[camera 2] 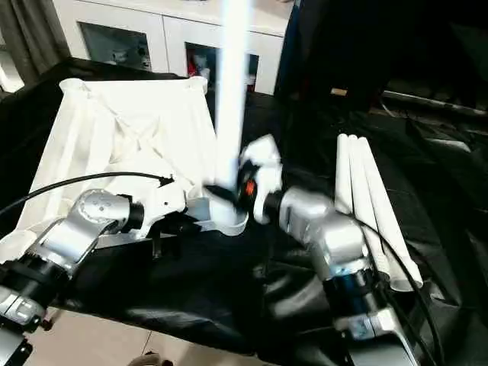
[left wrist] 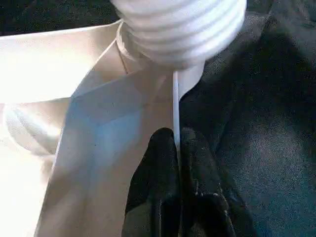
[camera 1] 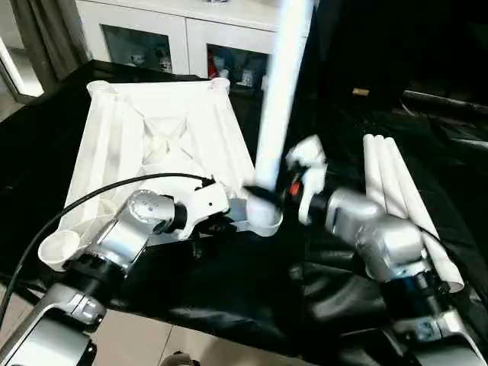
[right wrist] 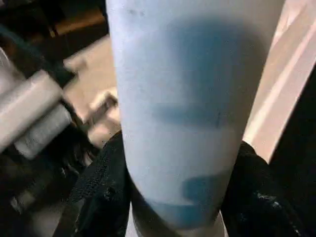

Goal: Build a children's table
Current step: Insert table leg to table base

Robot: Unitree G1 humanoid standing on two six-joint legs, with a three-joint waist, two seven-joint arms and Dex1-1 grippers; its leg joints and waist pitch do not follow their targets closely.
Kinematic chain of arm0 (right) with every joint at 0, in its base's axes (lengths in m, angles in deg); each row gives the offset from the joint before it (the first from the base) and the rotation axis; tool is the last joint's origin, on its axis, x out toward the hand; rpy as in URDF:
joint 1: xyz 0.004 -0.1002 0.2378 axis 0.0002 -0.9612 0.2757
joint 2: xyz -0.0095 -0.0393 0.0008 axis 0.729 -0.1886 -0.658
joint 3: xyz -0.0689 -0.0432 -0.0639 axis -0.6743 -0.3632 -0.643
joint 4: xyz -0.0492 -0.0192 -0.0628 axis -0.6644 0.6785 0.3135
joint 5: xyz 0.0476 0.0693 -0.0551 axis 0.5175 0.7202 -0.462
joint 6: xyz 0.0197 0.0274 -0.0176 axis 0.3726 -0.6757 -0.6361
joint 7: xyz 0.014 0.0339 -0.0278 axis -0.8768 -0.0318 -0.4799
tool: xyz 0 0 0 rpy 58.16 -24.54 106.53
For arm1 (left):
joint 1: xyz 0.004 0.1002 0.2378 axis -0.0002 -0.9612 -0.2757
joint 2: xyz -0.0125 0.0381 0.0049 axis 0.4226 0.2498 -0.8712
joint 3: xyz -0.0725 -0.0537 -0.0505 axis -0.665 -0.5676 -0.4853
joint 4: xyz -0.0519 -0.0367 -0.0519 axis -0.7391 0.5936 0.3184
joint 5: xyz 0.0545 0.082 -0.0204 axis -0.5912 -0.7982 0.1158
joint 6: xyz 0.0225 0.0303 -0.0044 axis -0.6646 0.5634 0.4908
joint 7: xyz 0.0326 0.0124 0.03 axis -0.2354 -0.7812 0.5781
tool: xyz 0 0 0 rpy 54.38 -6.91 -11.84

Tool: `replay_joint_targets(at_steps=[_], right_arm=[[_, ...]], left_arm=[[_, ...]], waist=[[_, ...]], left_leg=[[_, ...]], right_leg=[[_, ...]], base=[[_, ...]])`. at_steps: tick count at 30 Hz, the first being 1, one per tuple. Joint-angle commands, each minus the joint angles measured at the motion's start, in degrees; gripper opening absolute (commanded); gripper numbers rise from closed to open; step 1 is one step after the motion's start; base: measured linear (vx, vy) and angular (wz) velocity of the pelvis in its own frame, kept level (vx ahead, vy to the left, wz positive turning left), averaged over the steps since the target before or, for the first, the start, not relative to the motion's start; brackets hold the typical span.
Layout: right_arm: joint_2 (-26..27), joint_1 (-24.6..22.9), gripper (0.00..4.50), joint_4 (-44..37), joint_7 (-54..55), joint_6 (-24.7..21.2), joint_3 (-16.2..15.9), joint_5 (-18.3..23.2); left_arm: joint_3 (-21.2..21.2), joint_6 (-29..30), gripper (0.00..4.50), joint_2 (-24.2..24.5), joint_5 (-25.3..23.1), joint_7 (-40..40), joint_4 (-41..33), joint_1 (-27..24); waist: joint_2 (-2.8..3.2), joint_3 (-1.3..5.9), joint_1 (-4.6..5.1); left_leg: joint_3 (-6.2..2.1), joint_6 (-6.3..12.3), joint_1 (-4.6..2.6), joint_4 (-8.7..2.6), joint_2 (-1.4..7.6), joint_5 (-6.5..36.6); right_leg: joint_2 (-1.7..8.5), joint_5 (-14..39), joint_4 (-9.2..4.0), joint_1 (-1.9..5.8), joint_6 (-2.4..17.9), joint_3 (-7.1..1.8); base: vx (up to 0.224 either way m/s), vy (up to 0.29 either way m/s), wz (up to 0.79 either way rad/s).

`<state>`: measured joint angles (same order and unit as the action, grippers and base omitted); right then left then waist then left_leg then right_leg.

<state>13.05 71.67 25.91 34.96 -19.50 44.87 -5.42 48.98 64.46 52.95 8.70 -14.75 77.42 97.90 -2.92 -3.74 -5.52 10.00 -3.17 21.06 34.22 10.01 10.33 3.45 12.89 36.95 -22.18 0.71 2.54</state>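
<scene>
Inverted table top (camera 1: 152,137), ribbed underside up, lying on the black cloth (camera 1: 229,282) with one leg (camera 1: 280,84) held upright over the near right corner socket (camera 1: 263,217). The right gripper (camera 1: 276,191) is clamped round the lower end of this leg; its black fingers (right wrist: 98,182) press the tube from both sides. The left gripper (camera 1: 221,221) is pinched shut on the thin rim of the top just beside the socket — its fingertips (left wrist: 163,163) meet on the plastic edge and steady the panel. Three further legs (camera 1: 400,198) lie together on the cloth to the right, well apart from the top.

Likely faults from this position: the leg's threaded end (left wrist: 182,29) appears close above the socket, and if it enters tilted the threads may cross or jam. A push off the socket's axis could slide the top over the slack cloth, since it is restrained only by a pinch on a narrow rim. The smooth tapered tube may slip or twist in the fingers — seating then stays incomplete
</scene>
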Motion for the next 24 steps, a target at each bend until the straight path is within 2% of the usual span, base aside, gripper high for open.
replay_joint_targets(at_steps=[1,5,6,7,8,10,12,13,15,17,18,21,22,23,24], right_arm=[[-0.7,0.0,1.9,0.5,0.3,1.3,0.5,-0.9],[-1.7,0.7,1.9,1.5,0.8,1.7,1.6,-1.1],[-1.8,0.8,1.9,1.5,1.1,2.0,2.9,-0.7],[-1.8,0.9,1.9,1.7,1.3,1.9,3.6,-0.4],[-1.6,0.9,1.9,1.8,1.4,1.8,4.0,-0.2],[-1.6,1.2,1.9,3.3,0.7,2.7,3.8,-0.7],[-1.5,1.3,1.9,3.8,0.6,3.1,3.7,-0.8],[-1.0,1.4,1.9,5.1,0.4,3.8,3.8,-0.8],[-0.1,1.9,1.9,7.2,0.3,4.8,4.0,-0.6],[0.9,2.5,1.9,9.9,0.4,5.5,4.1,-0.6],[1.1,2.6,1.9,10.2,0.4,5.6,4.1,-0.7],[1.9,2.9,1.9,12.3,0.0,6.5,4.1,-1.1],[2.1,3.1,1.9,13.5,-0.2,7.3,3.8,-1.4],[2.1,3.1,1.9,13.5,-0.2,7.3,3.8,-1.4],[2.2,3.4,1.9,14.8,-0.5,8.2,3.6,-1.8]], left_arm=[[0.2,-0.8,0.0,-1.2,1.4,0.1,-0.5,-1.6],[-0.5,-1.1,0.0,-2.1,1.4,0.1,-0.6,-1.8],[-0.9,-1.6,0.0,-2.3,1.5,0.1,-0.6,-1.9],[-1.2,-1.6,0.0,-2.5,1.8,0.1,-0.6,-1.9],[-1.4,-1.5,0.0,-2.6,2.0,0.2,-0.6,-2.0],[-1.9,-1.8,0.0,-2.9,2.7,-0.1,-0.6,-1.9],[-2.0,-1.9,0.0,-2.9,2.8,-0.2,-0.6,-1.9],[-2.3,-2.4,0.0,-3.1,3.2,-0.5,-0.6,-2.1],[-2.7,-2.3,0.0,-3.2,3.7,-0.9,-0.6,-2.4],[-2.8,-2.3,0.0,-3.2,3.5,-0.8,-0.3,-2.6],[-2.8,-2.3,0.0,-3.2,3.5,-0.8,-0.2,-2.7],[-3.3,-2.3,0.0,-3.4,3.6,-0.7,0.4,-2.9],[-3.7,-2.5,0.0,-3.6,3.8,-0.6,0.6,-2.9],[-3.7,-2.5,0.0,-3.6,3.8,-0.6,0.6,-2.9],[-4.1,-2.5,0.0,-3.9,4.0,-0.8,0.8,-2.8]], waist=[[0.12,3.76,0.03],[-0.08,3.93,0.03],[-0.07,3.93,0.05],[0.33,3.95,0.03],[0.07,3.98,0.12],[0.59,3.99,0.07],[0.43,4.03,0.2],[0.65,4.05,0.19],[0.65,4.12,0.34],[1.08,4.08,0.36],[0.96,4.09,0.39],[1.32,4.13,0.37],[1.59,4.12,0.33],[1.4,4.01,0.4],[1.52,4.03,0.35]], left_leg=[[-0.81,-1.5,-0.76,-4.17,3.16,7.8],[-0.82,-1.31,-0.75,-4.06,3.08,6.9],[-0.81,-1.03,-0.66,-4.03,3.07,6.4],[-0.84,-1.03,-0.7,-4.0,3.06,6.4],[-0.79,-0.84,-0.74,-3.98,3.07,6.5],[-0.83,-0.86,-0.69,-3.95,2.98,6.7],[-0.81,-0.84,-0.69,-3.92,3.01,7.2],[-0.84,-0.86,-0.69,-3.93,3.03,7.3],[-0.85,-0.85,-0.67,-3.92,3.03,7.6],[-0.9,-0.76,-0.63,-3.95,2.99,7.7],[-0.88,-0.7,-0.64,-3.95,3.0,7.7],[-0.92,-0.68,-0.64,-3.95,3.0,7.6],[-0.95,-0.77,-0.62,-3.96,2.97,7.8],[-0.92,-0.9,-0.64,-4.02,2.96,8.7],[-0.93,-1.07,-0.67,-4.02,2.99,9.2]], right_leg=[[5.25,6.7,-4.63,2.33,10.2,-3.02],[5.12,5.3,-4.46,2.55,10.4,-3.04],[5.05,4.3,-4.37,2.56,10.6,-3.02],[5.04,4.0,-4.31,2.49,10.7,-3.01],[4.97,3.5,-4.32,2.5,11.0,-3.0],[4.98,3.4,-4.34,2.57,11.1,-3.02],[5.01,3.9,-4.42,2.61,11.4,-3.0],[5.07,3.9,-4.42,2.6,11.6,-3.01],[4.98,3.6,-4.39,2.61,12.0,-2.95],[5.02,3.4,-4.38,2.6,12.4,-2.94],[4.99,3.5,-4.42,2.64,12.5,-2.94],[4.96,2.6,-4.34,2.63,12.6,-2.92],[4.97,2.7,-4.36,2.66,12.6,-2.92],[4.97,4.0,-4.57,2.65,12.5,-2.93],[5.1,5.2,-4.66,2.63,12.4,-2.97]], base=[[0.0,0.0,0.0],[0.0,0.0,0.0],[0.0,0.0,0.0],[0.0,0.0,0.0],[0.0,0.0,0.0],[0.0,0.0,0.0],[0.0,0.0,0.0],[0.0,0.0,0.0],[0.0,0.0,0.0],[0.0,0.0,0.0],[0.0,0.0,0.0],[0.0,0.0,0.0],[0.0,0.0,0.0],[0.0,0.0,0.0],[0.0,0.0,0.0]])
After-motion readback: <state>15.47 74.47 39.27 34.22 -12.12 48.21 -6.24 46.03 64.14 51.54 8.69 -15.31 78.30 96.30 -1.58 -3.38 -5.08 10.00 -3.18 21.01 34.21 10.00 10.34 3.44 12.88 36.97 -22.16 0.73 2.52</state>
